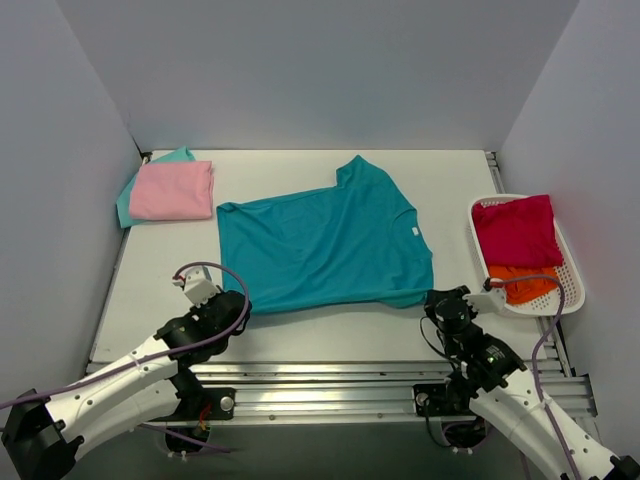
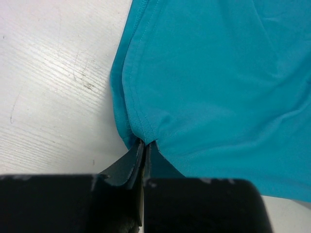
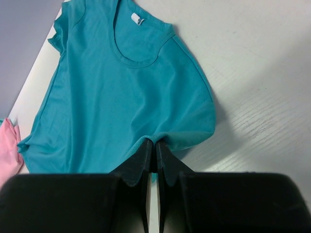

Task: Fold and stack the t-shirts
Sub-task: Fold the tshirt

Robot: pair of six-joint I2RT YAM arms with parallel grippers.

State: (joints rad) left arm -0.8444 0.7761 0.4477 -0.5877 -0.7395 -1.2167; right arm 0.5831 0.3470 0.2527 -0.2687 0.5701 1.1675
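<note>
Each pinch takes only a sliver of hem, so an uneven lift could pull the teal t-shirt (image 1: 320, 245) free or skew the fold. The left gripper (image 2: 145, 145) and right gripper (image 3: 154, 145) are both closed tight on its near corners; the shirt lies flat mid-worktop.
</note>
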